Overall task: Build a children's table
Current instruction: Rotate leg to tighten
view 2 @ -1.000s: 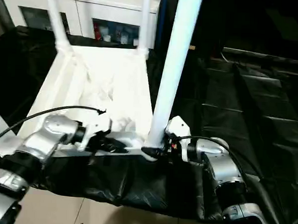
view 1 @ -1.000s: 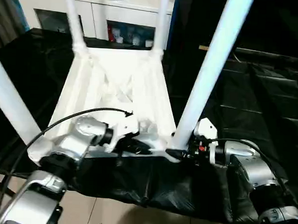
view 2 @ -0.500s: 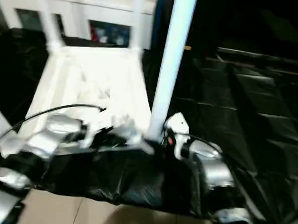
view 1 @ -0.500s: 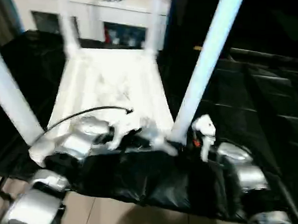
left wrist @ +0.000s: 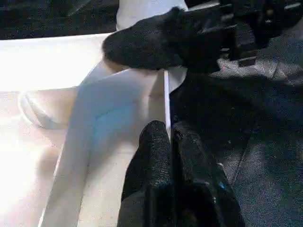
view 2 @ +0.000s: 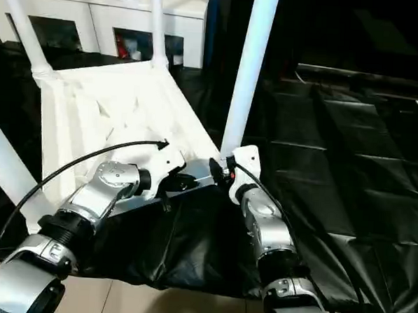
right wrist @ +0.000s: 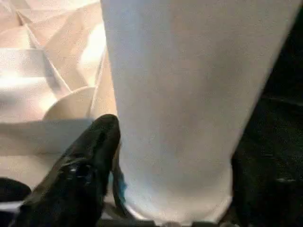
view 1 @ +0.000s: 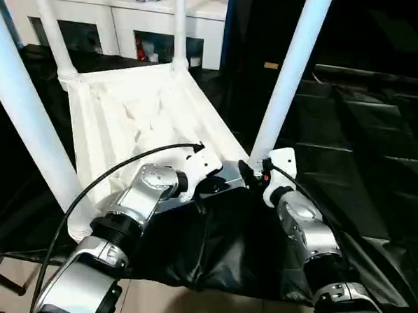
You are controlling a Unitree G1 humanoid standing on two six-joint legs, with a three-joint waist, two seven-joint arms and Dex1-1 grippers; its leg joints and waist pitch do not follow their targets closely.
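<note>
Four legs stand in the upturned top point(view 1: 126, 124), so keep the left gripper point(left wrist: 168, 137) pinching its rim while the right gripper point(view 1: 253, 174), jaws spread around the near-right leg point(view 1: 291, 69), turns it to screw it in.

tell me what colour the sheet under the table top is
Black sheet, seen best in the right eye view.

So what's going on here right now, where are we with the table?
The white table top lies upside down on the black sheet with all four legs standing up from its corners. The left pincer is shut on the thin near edge of the top. The right pincer sits at the base of the near right leg, one black finger against it; whether it actually grips is unclear. A white cabinet stands behind.
</note>
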